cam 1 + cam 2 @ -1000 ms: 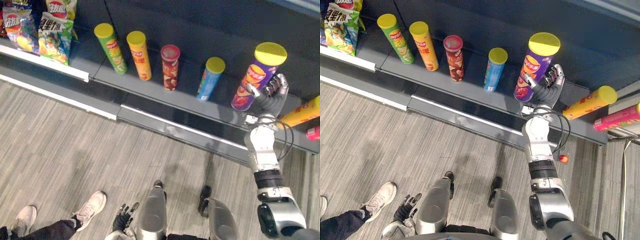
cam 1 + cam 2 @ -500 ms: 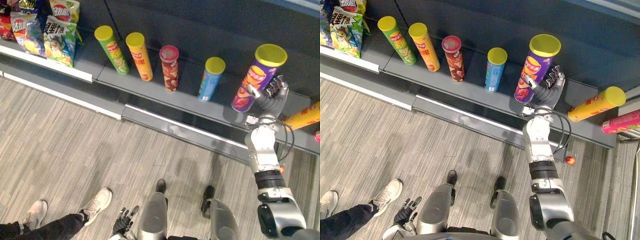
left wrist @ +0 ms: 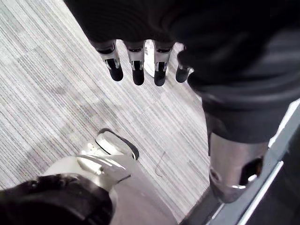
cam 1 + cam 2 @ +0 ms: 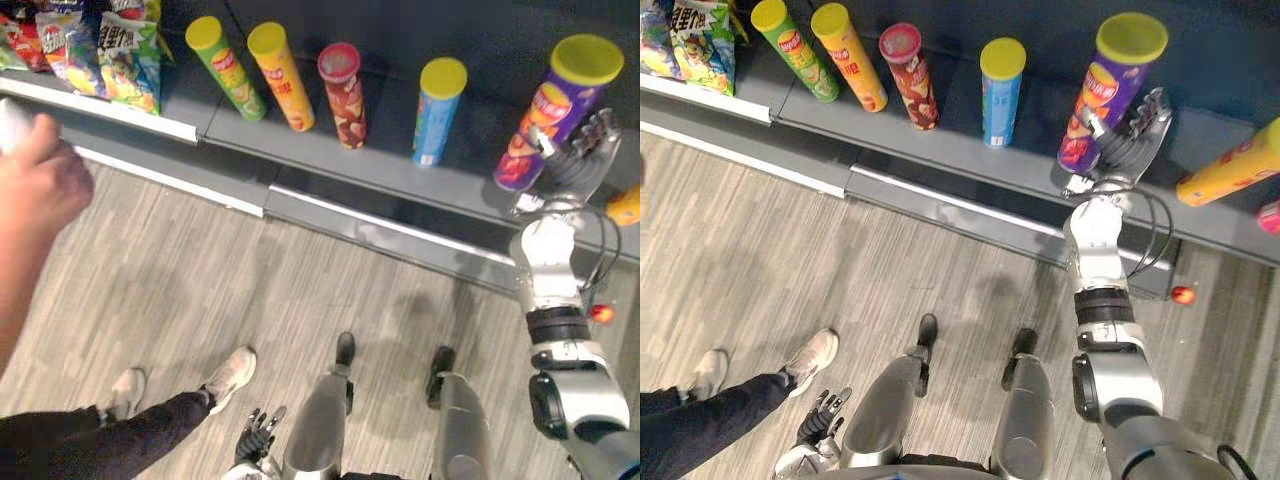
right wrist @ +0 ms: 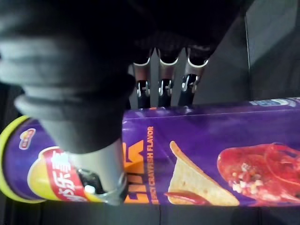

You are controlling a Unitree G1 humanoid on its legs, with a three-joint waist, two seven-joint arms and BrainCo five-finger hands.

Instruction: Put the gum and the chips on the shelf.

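A tall purple chips can (image 4: 552,108) with a yellow lid is held upright just above the low grey shelf (image 4: 380,165). My right hand (image 4: 583,152) is closed around it. In the right wrist view its fingers (image 5: 161,77) reach round the far side of the purple can (image 5: 211,154) and the thumb (image 5: 101,176) lies across the near side. My left hand (image 4: 258,432) hangs low by my side, fingers (image 3: 136,65) relaxed and holding nothing.
Green (image 4: 225,65), orange (image 4: 280,60), red (image 4: 342,92) and blue (image 4: 437,108) cans stand in a row on the shelf. Chip bags (image 4: 110,55) sit far left. A yellow can (image 4: 1230,165) lies right of my hand. A person's hand (image 4: 35,185) and shoes (image 4: 228,372) are at left.
The camera has shifted, so the shelf sits higher in the picture. A person's hand has come in at the upper left and their feet have stepped closer. My right hand still holds the purple can.
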